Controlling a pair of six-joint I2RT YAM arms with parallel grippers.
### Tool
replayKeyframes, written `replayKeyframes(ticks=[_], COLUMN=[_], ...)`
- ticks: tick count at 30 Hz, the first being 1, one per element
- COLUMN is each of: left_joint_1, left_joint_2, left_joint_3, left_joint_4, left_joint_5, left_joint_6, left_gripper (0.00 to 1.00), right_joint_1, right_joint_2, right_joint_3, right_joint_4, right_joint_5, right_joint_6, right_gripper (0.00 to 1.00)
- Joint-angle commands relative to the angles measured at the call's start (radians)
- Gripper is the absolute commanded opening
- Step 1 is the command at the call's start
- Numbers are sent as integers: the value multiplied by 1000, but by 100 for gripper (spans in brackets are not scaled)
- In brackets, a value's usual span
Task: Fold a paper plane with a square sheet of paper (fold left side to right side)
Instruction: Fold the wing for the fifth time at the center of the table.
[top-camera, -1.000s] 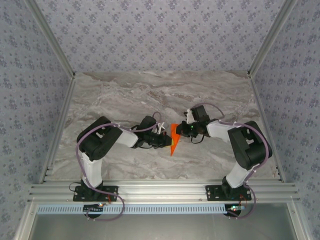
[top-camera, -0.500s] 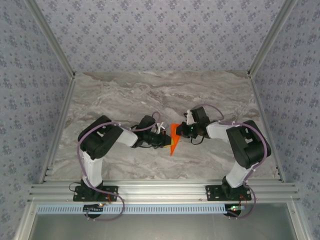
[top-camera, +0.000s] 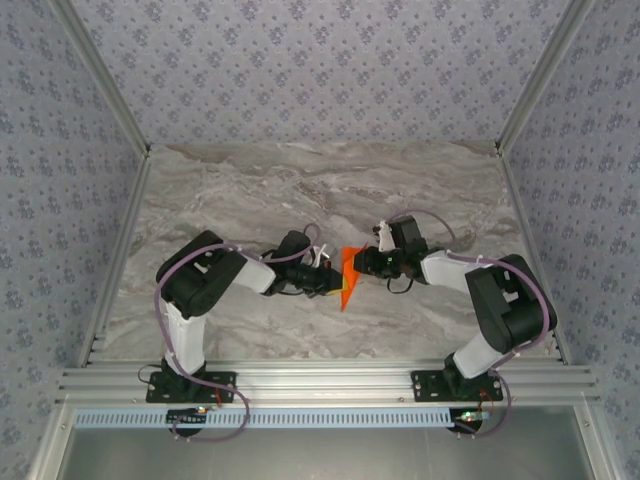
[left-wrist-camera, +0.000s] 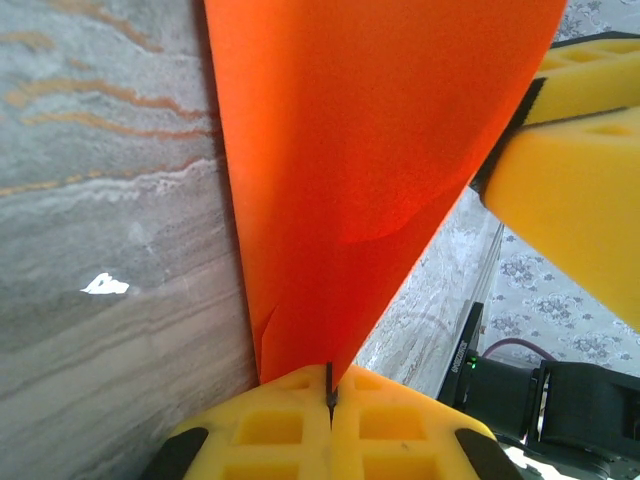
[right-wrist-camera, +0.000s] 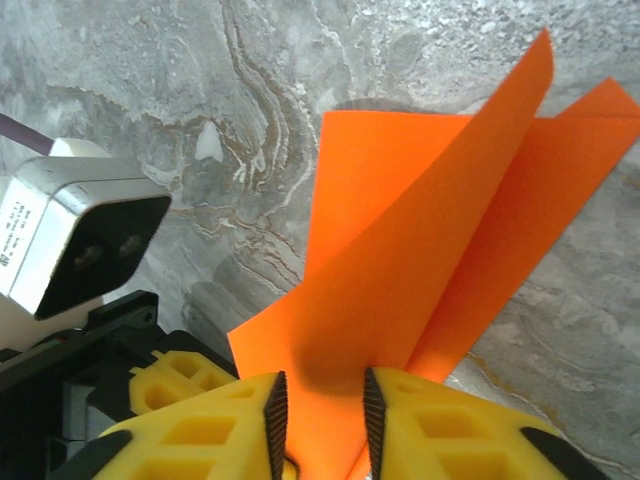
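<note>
The square sheet of paper (top-camera: 347, 278) is bright orange-red and folded into a narrow pointed shape near the table's middle, between both arms. My left gripper (top-camera: 335, 283) is shut on its lower tip, the yellow pads (left-wrist-camera: 280, 425) pressed together on the paper (left-wrist-camera: 370, 150). My right gripper (top-camera: 362, 262) faces it from the right. In the right wrist view its jaws (right-wrist-camera: 320, 400) stand apart, with an upright flap of the paper (right-wrist-camera: 420, 250) loose between them. Two more layers fan out behind that flap.
The marble table (top-camera: 250, 190) is ringed by aluminium rails and patterned walls. The left wrist's camera housing (right-wrist-camera: 70, 240) and one yellow pad (right-wrist-camera: 165, 380) sit close to my right fingers. The right fingers (left-wrist-camera: 570, 190) also crowd the left wrist view.
My right gripper has opened off the paper, and its arm has shifted a little to the right. The left gripper and the paper have stayed put.
</note>
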Motion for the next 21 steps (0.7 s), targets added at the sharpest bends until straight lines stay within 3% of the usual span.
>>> replayKeyframes(ticks=[1, 4, 21], left_joint_1=[0, 1, 1], left_joint_2=[38, 37, 32], left_joint_3=[2, 1, 2], left_joint_4=[-39, -40, -40], left_joint_5=[-30, -30, -29], left_joint_6=[6, 6, 12], left_gripper=[0, 0, 0], right_joint_1=[-7, -7, -1], right_joint_2=[-28, -18, 91], right_joint_3=[-3, 15, 99], right_joint_4=[-47, -73, -108], right_joint_5=[52, 56, 55], right_joint_6=[-23, -39, -47], right_gripper=[34, 41, 41])
